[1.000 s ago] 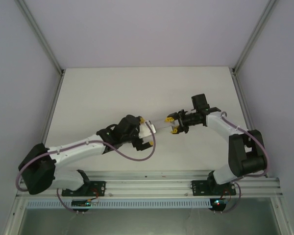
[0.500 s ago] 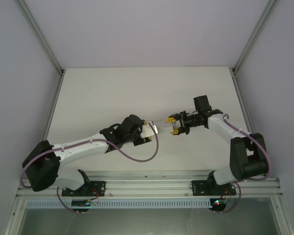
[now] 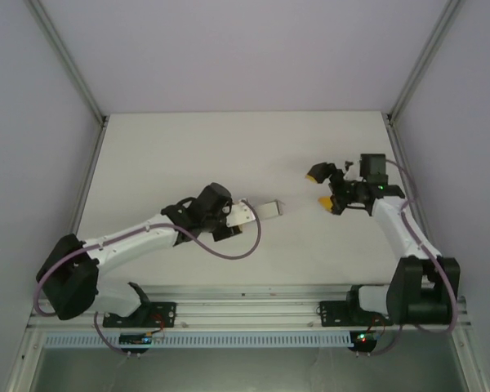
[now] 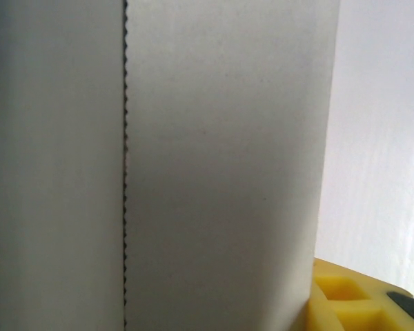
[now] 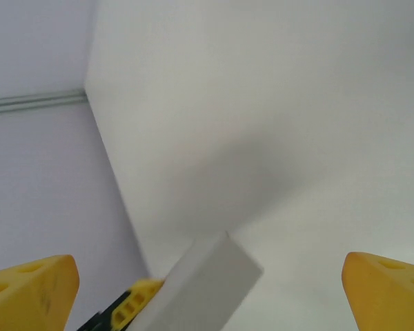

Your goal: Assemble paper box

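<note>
My left claw [image 3: 243,217] clamps one end of the paper box [image 3: 269,210] at the middle of the table [image 3: 188,147], while my right claw [image 3: 320,187] hangs wide apart, well clear. The box looks folded into a slim block, though I cannot tell whether its flaps are tucked. Its thin white card is matte, with one saw-toothed seam [image 4: 125,172].
</note>
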Robot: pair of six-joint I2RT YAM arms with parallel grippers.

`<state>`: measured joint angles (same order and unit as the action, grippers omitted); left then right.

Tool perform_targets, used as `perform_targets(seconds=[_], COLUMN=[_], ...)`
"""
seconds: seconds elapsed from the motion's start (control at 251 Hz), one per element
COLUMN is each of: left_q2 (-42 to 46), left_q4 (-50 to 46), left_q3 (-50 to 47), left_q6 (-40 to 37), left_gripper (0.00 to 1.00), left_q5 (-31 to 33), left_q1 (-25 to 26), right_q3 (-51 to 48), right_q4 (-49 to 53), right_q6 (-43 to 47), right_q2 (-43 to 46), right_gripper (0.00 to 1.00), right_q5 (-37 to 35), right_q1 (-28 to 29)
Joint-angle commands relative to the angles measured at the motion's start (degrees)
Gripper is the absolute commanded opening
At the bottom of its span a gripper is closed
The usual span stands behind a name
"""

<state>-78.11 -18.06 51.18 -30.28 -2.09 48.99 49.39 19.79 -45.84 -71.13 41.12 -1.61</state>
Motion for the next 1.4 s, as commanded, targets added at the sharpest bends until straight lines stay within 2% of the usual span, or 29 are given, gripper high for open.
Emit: perform_targets(seconds=[0.0,0.052,0.108,0.176,0.208,0.283,0.331,0.427,0.559,0.683,0.794,0.958,1.022,1.185,1.289,1.393], left_q2=[-3.63,-6.14,-8.73,-11.26,-12.16,-13.19,-13.42,-14.06,-15.52,-17.29,-17.96,-18.12,-18.4,-18.99,-18.7,-18.83], left_q4=[-18.17,-20.52,-22.6,-25.86,-27.04,-28.43,-28.07,-28.38,-28.96,-29.53,-29.6,-29.11,-29.22,-28.97,-28.0,-27.2], left_q3=[6.83,8.86,11.32,14.72,16.02,17.32,17.33,17.53,18.42,19.58,20.08,20.1,20.36,20.77,20.76,20.81], left_q6=[-3.02,-2.41,-2.03,-2.49,-2.88,-4.92,-6.11,-7.22,-8.11,-8.56,-8.56,-8.74,-8.65,-8.65,-8.44,-8.61], left_gripper=[0.41,0.41,0.4,0.4,0.4,0.41,0.41,0.41,0.41,0.41,0.41,0.42,0.42,0.42,0.42,0.42], left_q5=[-6.84,-6.92,-9.3,-12.52,-12.97,-13.63,-13.69,-13.21,-13.65,-13.47,-13.41,-13.29,-13.48,-12.94,-12.81,-12.68], left_q1=[-1.73,-3.01,-4.99,-7.09,-7.4,-7.42,-7.44,-7.51,-7.54,-7.51,-7.55,-7.62,-7.65,-7.6,-7.62,-7.72], right_q3=[-4.26,-5.1,-4.01,-0.84,1.01,3.08,3.91,5.83,8.44,9.37,9.82,10.09,10.01,9.94,10.01,10.63], right_q4=[-19.31,-22.42,-18.55,-7.85,-2.23,2.75,4.2,7.37,12.02,13.58,13.18,13.23,12.68,10.56,10.68,12.17], right_q6=[14.95,19.48,26.64,37.36,42.4,45.88,46.17,47.7,52.87,55.02,55.0,55.02,55.36,54.06,53.8,52.87], right_q2=[5.55,6.88,7.65,7.52,7.03,5.48,4.05,1.28,-1.55,-4.11,-5.81,-7.62,-7.8,-8.05,-8.8,-10.0], right_gripper=[0.99,0.99,0.97,0.92,0.9,0.89,0.87,0.75,0.65,0.62,0.53,0.5,0.41,0.28,0.27,0.19], right_q5=[5.53,11.64,14.1,10.09,5.64,-2.01,-5.38,-10.37,-19.24,-19.54,-21.14,-20.73,-19.68,-17.02,-17.43,-18.39], right_q1=[-0.51,1.04,4.11,8.59,11.28,15.91,17.84,20.58,26.23,29.06,30.16,30.34,30.41,30.73,30.95,31.01])
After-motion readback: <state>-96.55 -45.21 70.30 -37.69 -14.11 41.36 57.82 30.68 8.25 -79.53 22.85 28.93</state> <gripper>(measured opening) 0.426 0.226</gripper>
